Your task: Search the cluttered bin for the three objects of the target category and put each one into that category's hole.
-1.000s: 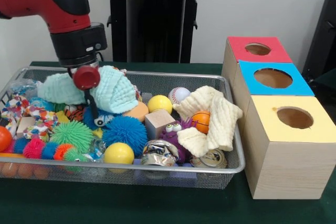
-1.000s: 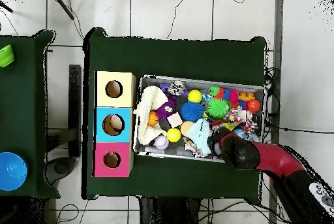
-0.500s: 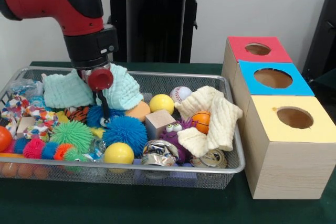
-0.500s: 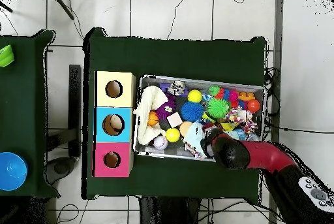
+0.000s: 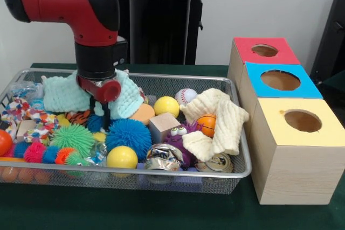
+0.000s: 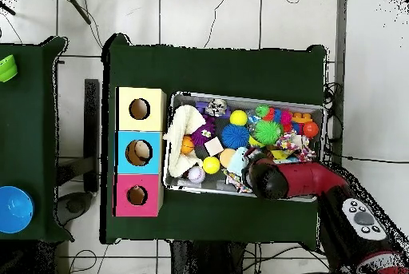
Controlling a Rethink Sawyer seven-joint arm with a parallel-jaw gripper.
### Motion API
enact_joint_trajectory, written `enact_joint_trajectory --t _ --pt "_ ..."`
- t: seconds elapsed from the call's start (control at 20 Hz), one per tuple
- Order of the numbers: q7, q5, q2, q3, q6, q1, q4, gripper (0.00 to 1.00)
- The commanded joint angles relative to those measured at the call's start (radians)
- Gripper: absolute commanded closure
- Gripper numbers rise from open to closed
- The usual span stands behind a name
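My gripper (image 5: 102, 100) is open at the mint cloth (image 5: 64, 94), lowered in the upper left of the frame into the wire bin (image 5: 237, 173) — the cloth lies by the orange ball (image 5: 143, 113). As I judge it, the risk is that the folds drag that ball or a spiky toy along, or slip free before reaching the boxes at the right: red (image 5: 264, 50), blue (image 5: 280, 80), yellow (image 5: 302, 120). My arm comes straight down from above, wrist vertical.

bin (image 6: 244, 97): wire, full of toys
arm (image 6: 299, 180): over bin's lower edge
boxes (image 6: 140, 151): yellow, blue, red, left of bin
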Motion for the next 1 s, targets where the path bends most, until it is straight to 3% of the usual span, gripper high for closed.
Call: enact_joint_trajectory --t 0.05,0.45,1.0 --pt "0.036 -0.092 0.074 -0.167 -0.025 0.054 -0.112 0.00" --pt "0.138 -0.082 0.064 -0.377 -0.031 0.206 -0.164 0.00" --pt "0.105 -0.017 0.079 -0.455 -0.078 0.242 -0.176 0.00"
